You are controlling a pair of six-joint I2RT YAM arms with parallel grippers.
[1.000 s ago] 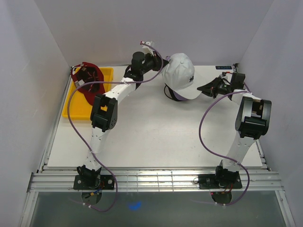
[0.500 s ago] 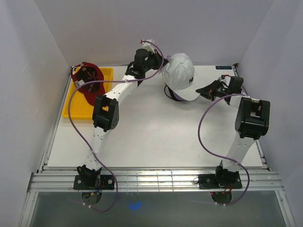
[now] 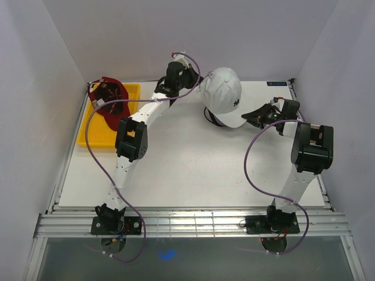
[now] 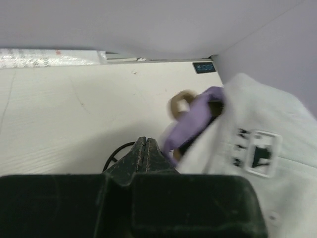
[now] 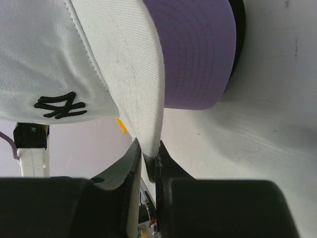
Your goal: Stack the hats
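The white hat (image 3: 225, 92) sits tilted over a lavender hat (image 5: 198, 54) and a black hat (image 5: 239, 34) at the back middle of the table. My right gripper (image 3: 246, 116) is shut on the white hat's brim (image 5: 143, 109), whose edge lies between the fingers (image 5: 130, 163). The left gripper (image 3: 198, 81) hovers just behind the white hat's back, shut with nothing between its jaws (image 4: 145, 144). In the left wrist view the lavender strap (image 4: 193, 124) and the white hat's outside logo (image 4: 257, 152) show to the right. The dark red hat (image 3: 110, 104) lies upside down on the yellow tray (image 3: 88, 138).
The yellow tray stands at the back left against the wall. White walls close in the table (image 3: 187, 170) on the left, back and right. Purple cables loop beside both arms. A thin black loop (image 4: 115, 151) lies on the table under the left gripper.
The white hat has shifted slightly with its brim swinging toward the near side. My right gripper has followed it slightly nearer. The left wrist has come down a little.
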